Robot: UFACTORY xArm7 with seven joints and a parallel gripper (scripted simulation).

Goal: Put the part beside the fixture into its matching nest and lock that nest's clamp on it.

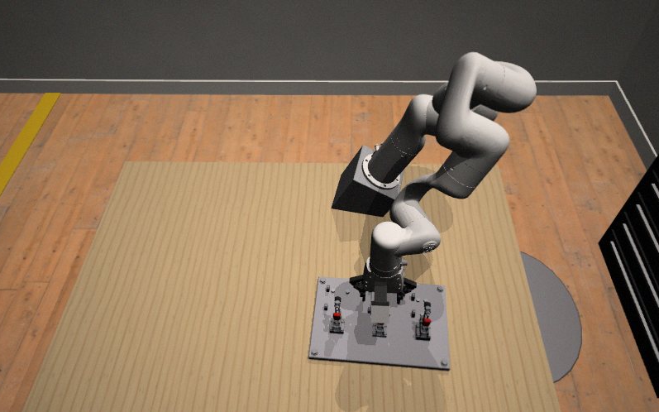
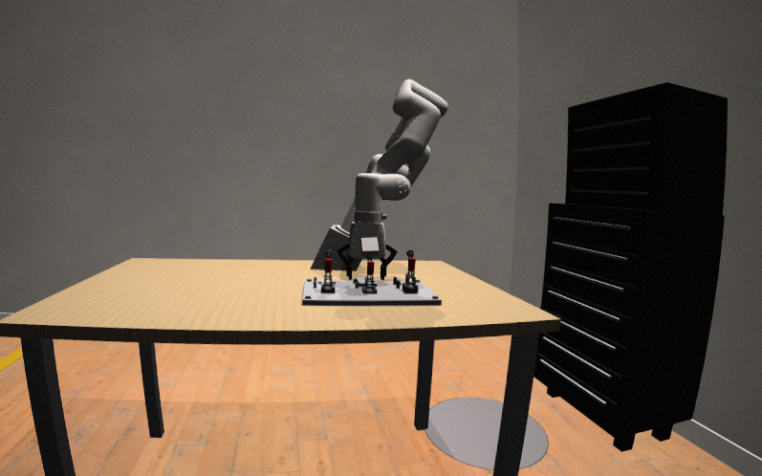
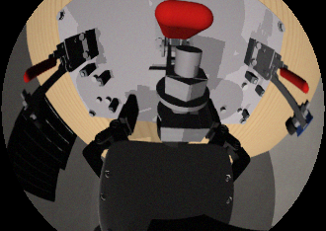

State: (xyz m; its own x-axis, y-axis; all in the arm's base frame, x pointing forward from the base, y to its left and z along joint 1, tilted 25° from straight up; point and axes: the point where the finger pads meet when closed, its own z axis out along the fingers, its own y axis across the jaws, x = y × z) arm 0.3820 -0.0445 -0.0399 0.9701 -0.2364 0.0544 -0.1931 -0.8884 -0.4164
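Observation:
My gripper [image 1: 381,297] [image 2: 365,273] [image 3: 170,104] is open, low over the middle nest at the arm side of the middle clamp [image 1: 379,331] [image 2: 370,288]. In the wrist view this clamp's red handle [image 3: 184,18] and metal spindle [image 3: 186,87] stand large and close in front of the fingers; its bar looks raised. A dark and pale-grey block [image 3: 183,133] shows behind the spindle, between the fingers; I cannot tell whether it is the part or a piece of the clamp. Otherwise the part is hidden, so its seating cannot be judged.
The fixture plate [image 1: 352,352] [image 2: 372,302] lies on the table [image 1: 178,286] [image 2: 212,307]. Two outer clamps flank the gripper, the scene-left one [image 1: 336,326] [image 2: 328,288] [image 3: 261,57] and the scene-right one [image 1: 423,331] [image 2: 410,288] [image 3: 81,50]. Both have raised bars. Small blocks and pads stand near them.

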